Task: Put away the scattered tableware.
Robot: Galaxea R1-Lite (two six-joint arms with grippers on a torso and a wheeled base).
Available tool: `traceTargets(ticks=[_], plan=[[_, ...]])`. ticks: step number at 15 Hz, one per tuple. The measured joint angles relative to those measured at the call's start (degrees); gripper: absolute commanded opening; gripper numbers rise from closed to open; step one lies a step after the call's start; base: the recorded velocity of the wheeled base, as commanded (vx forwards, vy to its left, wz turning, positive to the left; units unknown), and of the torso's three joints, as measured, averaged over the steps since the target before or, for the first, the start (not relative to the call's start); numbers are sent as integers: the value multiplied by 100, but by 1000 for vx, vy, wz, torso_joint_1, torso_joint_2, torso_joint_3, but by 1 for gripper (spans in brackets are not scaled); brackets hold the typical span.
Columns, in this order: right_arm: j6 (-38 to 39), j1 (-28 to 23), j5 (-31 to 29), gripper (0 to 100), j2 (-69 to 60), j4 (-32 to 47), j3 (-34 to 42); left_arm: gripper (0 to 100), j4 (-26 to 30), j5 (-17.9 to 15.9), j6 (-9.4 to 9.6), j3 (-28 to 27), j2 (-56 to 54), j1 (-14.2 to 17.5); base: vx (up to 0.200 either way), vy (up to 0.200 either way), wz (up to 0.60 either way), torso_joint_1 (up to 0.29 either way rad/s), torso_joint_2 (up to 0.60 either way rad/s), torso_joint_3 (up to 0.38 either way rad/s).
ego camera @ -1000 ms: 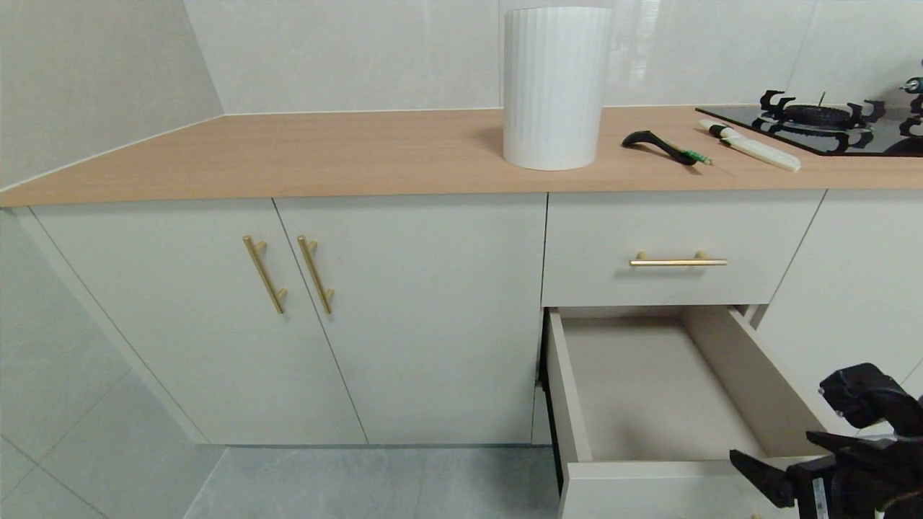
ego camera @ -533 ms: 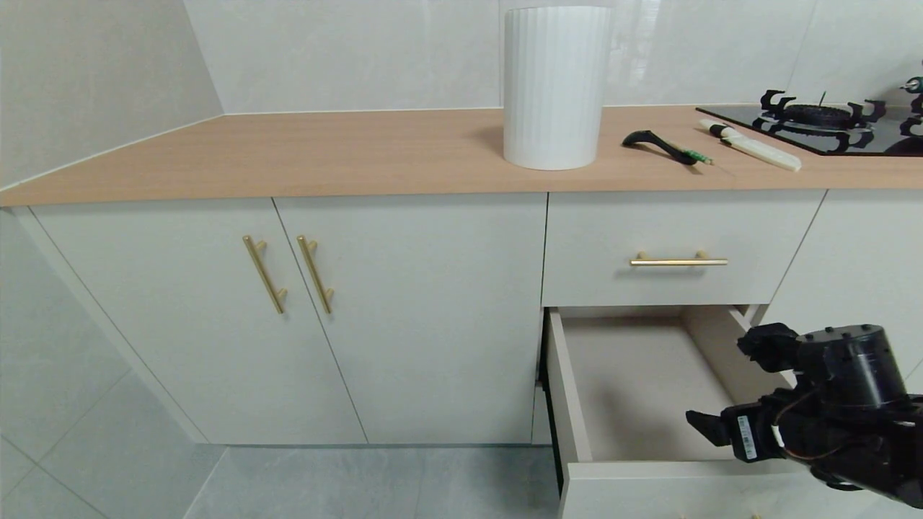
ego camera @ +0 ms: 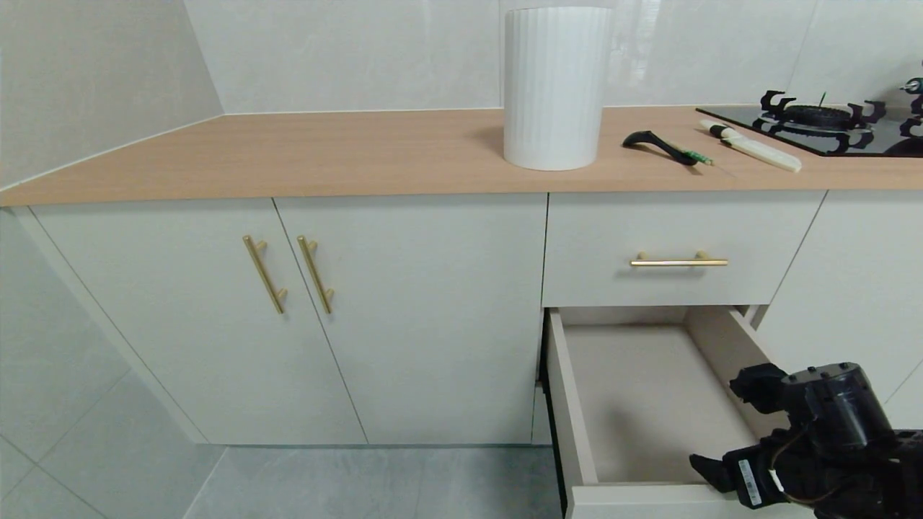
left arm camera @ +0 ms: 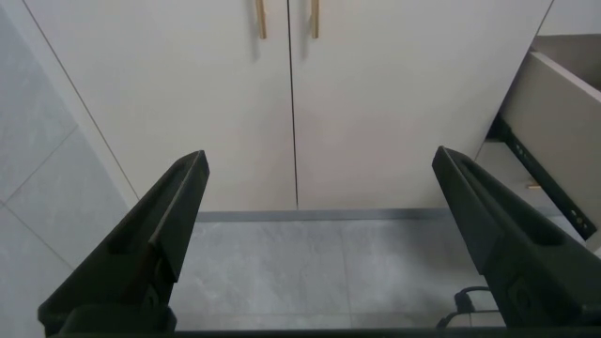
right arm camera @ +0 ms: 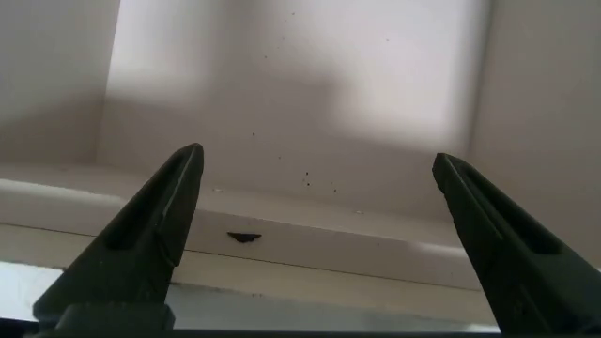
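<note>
Over the drawer (ego camera: 570,404) front, right gripper (right arm camera: 316,160) hangs spread wide, empty. Pretty sure the left gripper (left arm camera: 317,158) is spread too.

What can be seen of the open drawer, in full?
The open drawer stands pulled well out of the cabinet, directly under a shut drawer with a brass bar handle. It is a pale beige box, seemingly laminated board, with straight side walls and a flat floor bearing a few dark specks. No tableware is visible inside. The right hand, open, is at its front right corner; whether they touch cannot be told.
</note>
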Motion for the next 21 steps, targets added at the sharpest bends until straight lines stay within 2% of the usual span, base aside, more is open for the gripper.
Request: traceTargets(ticks=[5, 8, 11, 12, 14, 15, 18, 21], plan=[[166, 244, -6, 100, -352, 83, 282, 100, 2, 0, 0, 0, 0, 0, 0, 0, 0, 0, 0, 0], [211, 183, -11, 100, -462, 239, -341, 100, 2, 0, 0, 0, 0, 0, 0, 0, 0, 0, 0, 0], [216, 0, 196, 100, -621, 1495, -1621, 100, 2, -1, 0, 0, 0, 0, 0, 0, 0, 0, 0, 0], [221, -68, 468, 100, -686, 2120, -2199, 100, 0, -1, 0, 0, 0, 0, 0, 0, 0, 0, 0, 0], [229, -274, 1518, 100, -840, 3675, -3333, 100, 2, -1, 0, 0, 0, 0, 0, 0, 0, 0, 0, 0], [222, -460, 1819, 100, -885, 3990, -3668, 100, 2, 0, 0, 0, 0, -2, 0, 0, 0, 0, 0, 0], [169, -1054, 1926, 100, -936, 3695, -3984, 100, 2, 0, 2, 0, 0, 0, 0, 0, 0, 0, 0, 0], [152, -1157, 1924, 100, -959, 3396, -3912, 100, 0, -1, 0, 0, 0, -2, 0, 0, 0, 0, 0, 0]])
